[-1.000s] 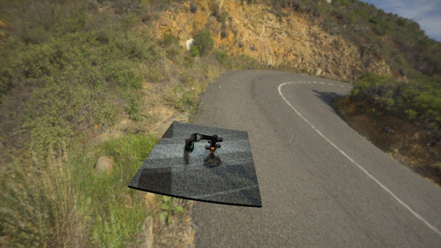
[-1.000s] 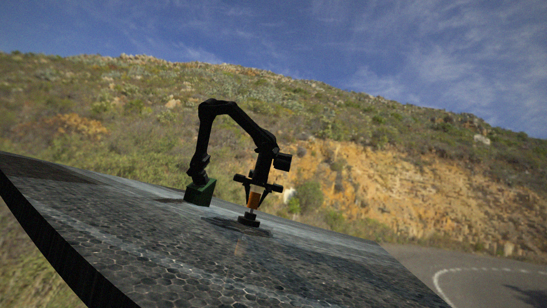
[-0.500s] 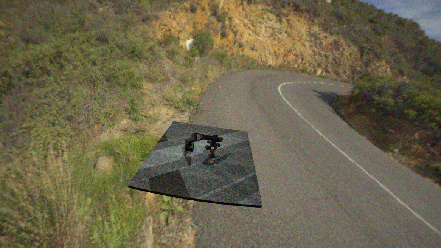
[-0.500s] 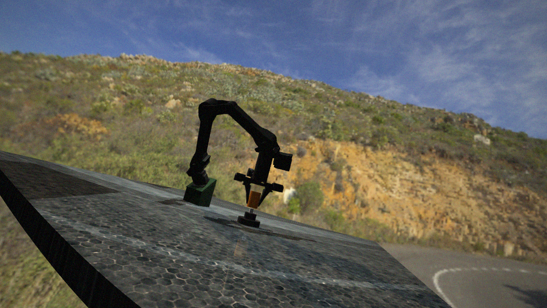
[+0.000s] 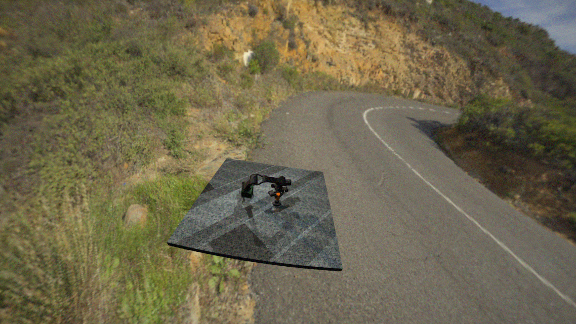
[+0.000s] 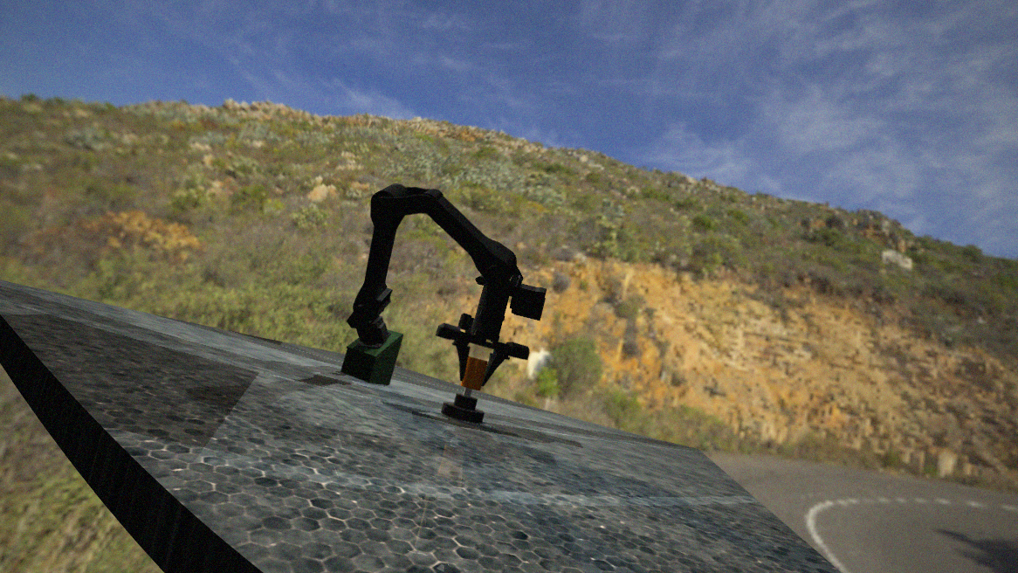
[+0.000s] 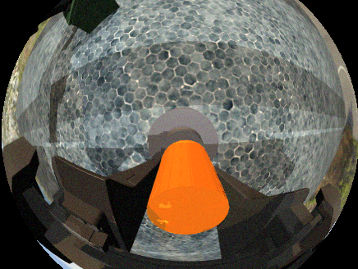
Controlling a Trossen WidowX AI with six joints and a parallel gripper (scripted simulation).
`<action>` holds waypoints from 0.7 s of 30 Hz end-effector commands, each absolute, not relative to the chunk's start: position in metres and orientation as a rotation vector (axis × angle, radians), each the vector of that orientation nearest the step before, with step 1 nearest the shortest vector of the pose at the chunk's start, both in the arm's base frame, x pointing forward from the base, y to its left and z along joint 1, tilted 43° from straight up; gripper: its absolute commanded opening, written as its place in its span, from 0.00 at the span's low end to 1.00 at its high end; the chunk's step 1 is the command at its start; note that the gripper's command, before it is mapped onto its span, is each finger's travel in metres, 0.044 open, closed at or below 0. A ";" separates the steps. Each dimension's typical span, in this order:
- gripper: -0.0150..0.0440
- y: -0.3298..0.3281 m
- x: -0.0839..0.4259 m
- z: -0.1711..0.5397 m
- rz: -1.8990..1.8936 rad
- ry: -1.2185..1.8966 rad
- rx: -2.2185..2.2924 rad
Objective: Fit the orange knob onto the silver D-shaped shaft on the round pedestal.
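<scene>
My gripper (image 6: pixel 473 373) (image 5: pixel 277 194) (image 7: pixel 185 167) is shut on the orange knob (image 6: pixel 474 371) (image 5: pixel 277 194) (image 7: pixel 186 190) and holds it upright, pointing straight down. The knob hangs just above the round dark pedestal (image 6: pixel 463 410) (image 5: pixel 276 203) (image 7: pixel 208 129). A short stretch of the silver shaft (image 6: pixel 467 392) shows between the knob's underside and the pedestal in the exterior view. In the wrist view the knob covers the shaft and the near part of the pedestal. The knob's hole is hidden.
The pedestal stands on a grey hexagon-patterned table top (image 6: pixel 370 484) (image 5: pixel 257 237) (image 7: pixel 218 54). The arm's green base block (image 6: pixel 370 358) (image 5: pixel 246 190) (image 7: pixel 89 5) stands behind and to the left of the pedestal. The table's dark front edge (image 6: pixel 92 441) runs along the left in the exterior view.
</scene>
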State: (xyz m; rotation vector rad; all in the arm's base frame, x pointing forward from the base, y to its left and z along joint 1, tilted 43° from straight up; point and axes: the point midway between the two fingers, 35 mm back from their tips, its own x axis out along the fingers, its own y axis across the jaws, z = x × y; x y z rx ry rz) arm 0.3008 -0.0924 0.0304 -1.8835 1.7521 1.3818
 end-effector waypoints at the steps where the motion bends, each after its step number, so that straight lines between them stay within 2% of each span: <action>1: 0.25 -0.092 0.303 0.032 1.380 1.752 -1.890; 7: 0.25 -0.090 0.302 0.034 1.409 1.743 -1.903; 12: 0.25 -0.091 0.300 0.033 1.608 1.669 -1.987; 21: 0.25 -0.092 0.296 0.031 1.620 1.664 -1.991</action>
